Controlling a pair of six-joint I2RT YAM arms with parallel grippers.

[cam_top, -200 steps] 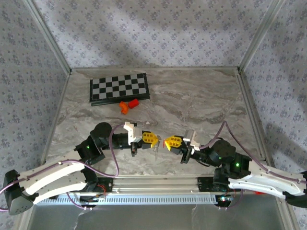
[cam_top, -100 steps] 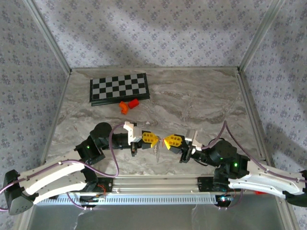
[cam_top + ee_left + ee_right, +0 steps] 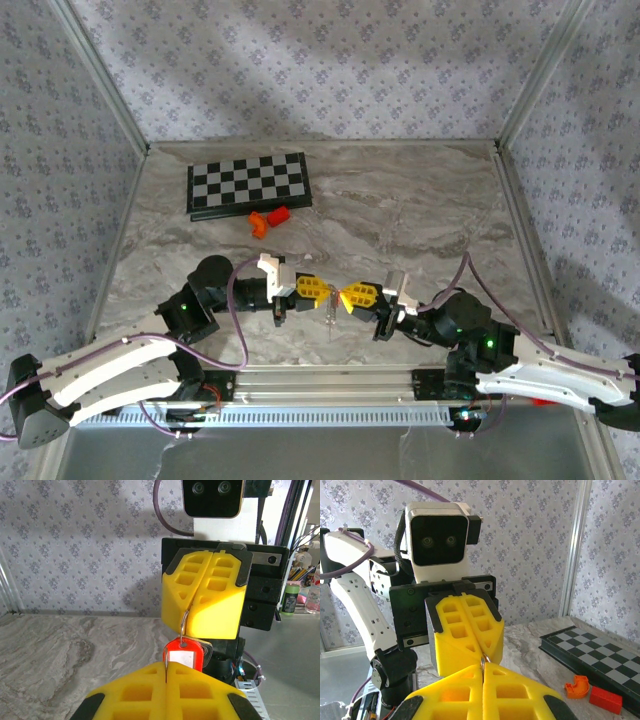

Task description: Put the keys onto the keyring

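Note:
Both grippers meet tip to tip well above the table's near middle. My right gripper point(image 3: 345, 298) is shut on the thin wire ring point(image 3: 184, 622) of the keyring, and its red tag point(image 3: 183, 656) hangs below the yellow fingers point(image 3: 215, 600). My left gripper point(image 3: 325, 292) is shut on a thin silver key point(image 3: 166, 666), seen edge-on, its tip just in front of the tag. In the right wrist view the ring point(image 3: 483, 659) sits where my right gripper point(image 3: 482, 665) meets the left fingers point(image 3: 465, 630). A pale flat piece point(image 3: 207, 647) peeks out behind the tag.
A folded checkerboard point(image 3: 248, 184) lies at the back left, with an orange piece and a red block just in front of it. Patterned walls and metal posts enclose the marble table point(image 3: 420, 220).
The right arm has crept slightly left, bringing its gripper closer to the left gripper. The left arm has stayed still, and both grips are unchanged.

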